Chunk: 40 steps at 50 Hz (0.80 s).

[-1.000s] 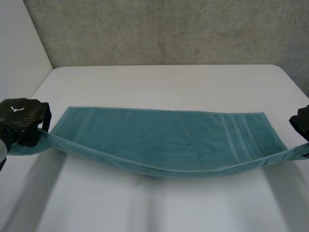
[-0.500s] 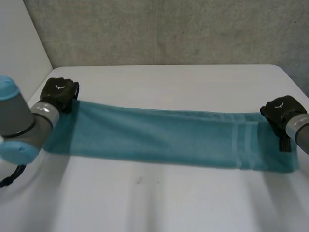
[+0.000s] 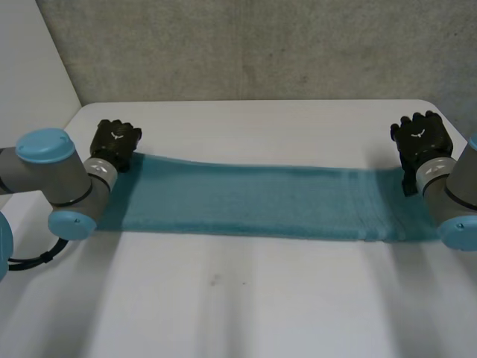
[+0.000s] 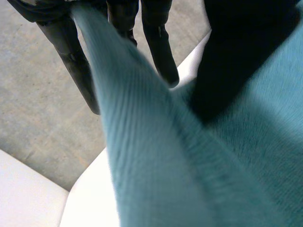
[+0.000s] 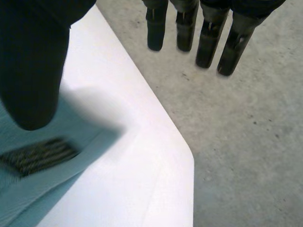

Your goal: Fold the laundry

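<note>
- 1 teal towel [image 3: 253, 201], folded into a long narrow strip. It lies flat across the white table [image 3: 246, 298], running from the left arm's side to the right arm's side, nearer the far edge than the near one.
- 2 hands and 2 arms in head view, w/ 1 hand at each far corner of the strip.
- Left hand [image 3: 115, 143]: at the towel's far-left corner, back of hand up. The left arm [image 3: 56, 179] lies over the towel's left end.
- Left wrist view: a fold of the towel rises taut from the table straight up into the hand. The fingers [image 4: 161, 52] are on one side of it and the thumb [image 4: 246, 52] on the other, so the cloth is pinched betw. them.
- Right hand [image 3: 419, 138]: above the table just beyond the towel's far-right corner. The right arm [image 3: 455, 194] is over the towel's right end.
- Right wrist view: fingers [image 5: 208, 42] straight and spread, holding nothing, tips still above the table, short of its far edge. The thumb [image 5: 28, 71] hangs over the towel corner; can't tell if it touches.
- 1 dark striped label [image 5: 38, 156] on the towel near that thumb; towel flat there.
- Grey rough floor [image 3: 261, 45] behind the table.
</note>
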Each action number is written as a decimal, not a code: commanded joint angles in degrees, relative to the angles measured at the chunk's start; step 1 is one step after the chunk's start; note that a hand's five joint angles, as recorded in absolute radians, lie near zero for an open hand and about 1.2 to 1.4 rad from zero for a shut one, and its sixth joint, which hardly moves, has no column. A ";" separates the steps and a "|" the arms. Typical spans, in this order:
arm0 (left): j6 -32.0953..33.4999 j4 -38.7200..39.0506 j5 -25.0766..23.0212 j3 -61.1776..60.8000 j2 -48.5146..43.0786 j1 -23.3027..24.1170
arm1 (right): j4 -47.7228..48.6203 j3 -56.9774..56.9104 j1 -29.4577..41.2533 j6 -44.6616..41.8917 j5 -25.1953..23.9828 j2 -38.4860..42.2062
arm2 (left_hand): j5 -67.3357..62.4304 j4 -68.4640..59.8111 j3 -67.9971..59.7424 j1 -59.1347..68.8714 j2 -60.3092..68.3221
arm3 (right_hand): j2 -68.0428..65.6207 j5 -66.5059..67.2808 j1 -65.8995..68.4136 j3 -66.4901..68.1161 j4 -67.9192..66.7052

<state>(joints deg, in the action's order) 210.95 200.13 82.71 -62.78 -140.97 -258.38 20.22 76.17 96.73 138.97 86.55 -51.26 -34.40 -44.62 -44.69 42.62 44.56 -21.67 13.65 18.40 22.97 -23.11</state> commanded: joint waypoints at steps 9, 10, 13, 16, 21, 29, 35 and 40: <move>2.18 3.16 0.61 -10.08 11.60 2.88 | -1.94 3.72 -1.11 10.09 2.84 -12.11 | 34.40 34.62 34.69 -32.62 -34.56 | 11.67 -13.65 -8.40 -12.97 13.11; 2.09 3.16 0.69 -11.56 13.42 3.31 | -4.03 4.68 -1.11 10.35 2.23 -13.85 | 34.40 34.62 34.69 -32.62 -34.56 | 11.67 -13.65 -8.40 -12.97 13.11; 1.57 2.72 0.78 -15.16 17.47 3.84 | -9.73 6.87 -1.28 10.62 0.04 -17.54 | 34.40 34.62 34.69 -32.62 -34.56 | 11.67 -13.65 -8.40 -12.97 13.11; 0.34 2.63 0.69 -20.16 22.21 3.93 | -15.97 9.42 -2.51 10.71 -2.69 -19.92 | 34.40 34.62 34.69 -32.62 -34.56 | 11.67 -13.65 -8.40 -12.97 13.11; -4.22 2.72 0.61 -27.64 28.54 3.85 | -24.33 13.55 -6.55 10.71 -5.85 -21.51 | 34.40 34.62 34.69 -32.62 -34.56 | 11.67 -13.65 -8.40 -12.97 13.11; -14.67 2.72 0.69 -35.91 36.72 3.67 | -25.76 20.85 -11.64 10.53 -12.88 -21.96 | 34.40 34.62 34.69 -32.62 -34.56 | -7.70 5.72 10.97 6.40 -6.26; -19.96 2.98 0.78 -38.73 39.28 3.23 | -20.77 23.93 -14.90 10.53 -18.34 -20.73 | 34.40 34.62 34.69 -32.62 -34.56 | -14.81 12.83 18.08 13.51 -13.36; -20.50 3.16 1.92 -40.31 38.93 3.23 | -14.00 25.43 -16.40 11.15 -18.96 -17.31 | 34.40 34.62 34.69 -32.62 -34.56 | -20.02 18.04 23.29 18.72 -18.58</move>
<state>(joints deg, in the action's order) 191.88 202.99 83.47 -101.34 -101.88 -255.07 -1.42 99.81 82.18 149.69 69.14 -72.00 -1.54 -9.62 -9.61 10.23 9.44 -32.91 21.40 28.07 32.93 -32.86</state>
